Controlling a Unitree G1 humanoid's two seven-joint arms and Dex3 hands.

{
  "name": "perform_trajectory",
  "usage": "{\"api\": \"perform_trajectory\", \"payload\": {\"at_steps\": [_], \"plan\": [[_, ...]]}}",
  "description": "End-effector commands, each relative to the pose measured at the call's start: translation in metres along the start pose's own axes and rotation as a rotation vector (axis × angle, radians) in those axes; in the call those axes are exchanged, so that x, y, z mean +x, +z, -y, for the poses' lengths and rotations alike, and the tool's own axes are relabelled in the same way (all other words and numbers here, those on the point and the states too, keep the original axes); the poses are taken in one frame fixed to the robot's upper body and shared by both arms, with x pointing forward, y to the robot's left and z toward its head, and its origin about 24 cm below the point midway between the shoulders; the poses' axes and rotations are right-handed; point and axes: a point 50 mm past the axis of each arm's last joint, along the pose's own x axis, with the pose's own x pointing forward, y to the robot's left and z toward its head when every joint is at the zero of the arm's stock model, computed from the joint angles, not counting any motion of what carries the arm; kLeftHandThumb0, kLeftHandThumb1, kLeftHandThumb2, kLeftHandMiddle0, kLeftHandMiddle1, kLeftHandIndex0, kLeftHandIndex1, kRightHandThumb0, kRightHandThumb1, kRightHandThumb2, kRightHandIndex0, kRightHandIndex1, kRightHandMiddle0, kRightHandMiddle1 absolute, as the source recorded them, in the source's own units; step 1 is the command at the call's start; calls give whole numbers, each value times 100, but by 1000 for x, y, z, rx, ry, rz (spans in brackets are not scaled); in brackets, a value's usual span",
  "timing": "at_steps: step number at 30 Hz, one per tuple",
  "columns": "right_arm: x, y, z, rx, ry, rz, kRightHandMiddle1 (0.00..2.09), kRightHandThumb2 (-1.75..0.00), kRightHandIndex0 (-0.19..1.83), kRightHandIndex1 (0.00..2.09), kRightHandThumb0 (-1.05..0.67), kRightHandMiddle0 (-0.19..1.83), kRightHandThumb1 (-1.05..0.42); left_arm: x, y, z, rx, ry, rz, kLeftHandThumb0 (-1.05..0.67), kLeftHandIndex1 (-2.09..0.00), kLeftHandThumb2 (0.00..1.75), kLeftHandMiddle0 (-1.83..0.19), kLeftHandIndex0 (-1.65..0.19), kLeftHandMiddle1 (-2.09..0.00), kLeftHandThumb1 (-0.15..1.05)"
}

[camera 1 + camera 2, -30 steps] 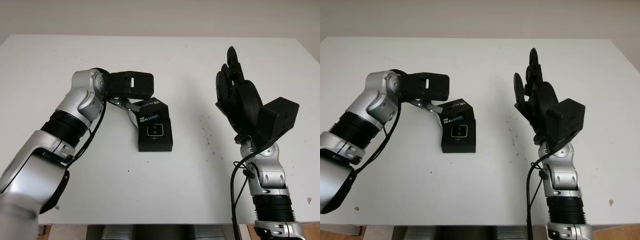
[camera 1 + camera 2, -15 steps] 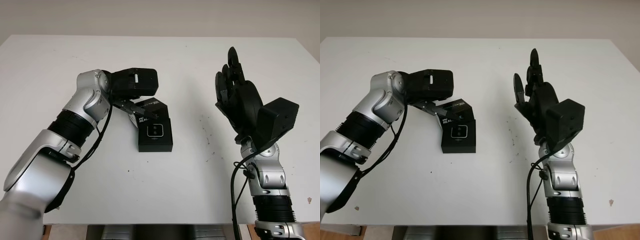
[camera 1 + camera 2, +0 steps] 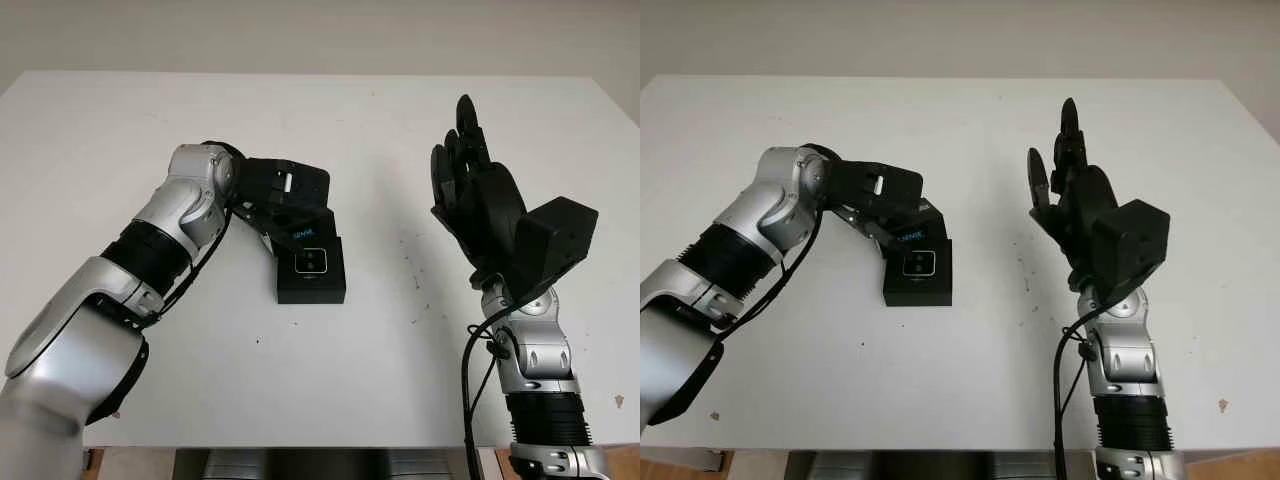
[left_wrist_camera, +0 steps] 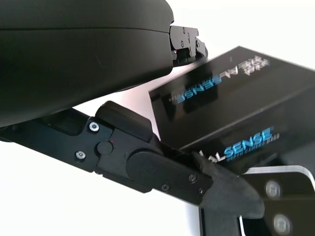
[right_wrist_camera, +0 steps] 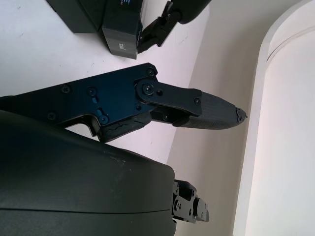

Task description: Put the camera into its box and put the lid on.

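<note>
The left hand (image 3: 290,190), closing on the black printed cardboard lid (image 4: 231,103), should square it over the black camera box (image 3: 311,270) before lowering, while the empty right hand (image 3: 475,195) is raised with fingers extended.

We see the box (image 3: 311,272) at frame centre-left on the table (image 3: 330,370), camera (image 3: 311,261) inside it. The lid (image 3: 305,229) is tilted against its far edge, under our left hand (image 3: 287,192). Our right hand (image 3: 477,207) is raised at right, well apart.

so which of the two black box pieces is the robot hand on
The left robot hand is on the tilted black lid printed REALSENSE, at the far end of the flat black box holding the camera; the right robot hand hangs open.
</note>
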Motion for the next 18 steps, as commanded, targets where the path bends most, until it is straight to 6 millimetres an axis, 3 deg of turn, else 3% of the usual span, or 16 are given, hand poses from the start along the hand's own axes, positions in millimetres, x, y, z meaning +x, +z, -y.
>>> {"api": "perform_trajectory", "payload": {"at_steps": [1,2,5,6,8,12,15,17,18], "plan": [[-1,5,2,-13,-13,25,0,-60,-19,0,-70,-19,-105,10,1,19,-19,-50,9,-91,-124,5,19,7,-159,93],[-1,5,2,-16,-14,23,0,-60,-19,0,-71,-19,-105,10,1,20,-18,-45,5,-88,-120,5,19,12,-141,93],[-2,6,3,-21,-12,23,0,-60,-19,0,-70,-19,-105,11,3,24,-15,-9,-2,-81,-109,6,19,17,-113,97],[-2,6,3,-20,-12,24,0,-60,-19,0,-70,-19,-105,11,3,25,-18,13,-2,-78,-112,6,19,15,-123,99],[-3,6,3,-16,-12,25,0,-60,-19,0,-69,-19,-105,13,3,26,-23,50,-4,-73,-140,10,19,9,-144,103],[-3,6,4,-20,-14,20,0,-60,-19,0,-68,-19,-105,14,4,26,-84,109,1,-65,-158,27,9,1,-131,105],[-2,6,4,-21,-14,18,0,-59,-19,0,-68,-19,-105,15,4,26,-117,142,31,-60,-190,32,-10,-8,-174,105],[-2,6,4,-21,-12,18,0,-60,-19,0,-68,-19,-105,15,4,24,-136,151,55,-53,-196,32,-22,-10,-186,105],[-2,6,4,-22,-11,18,0,-60,-19,0,-68,-19,-105,15,3,23,-146,153,63,-47,-194,33,-15,-5,-194,105]]}}
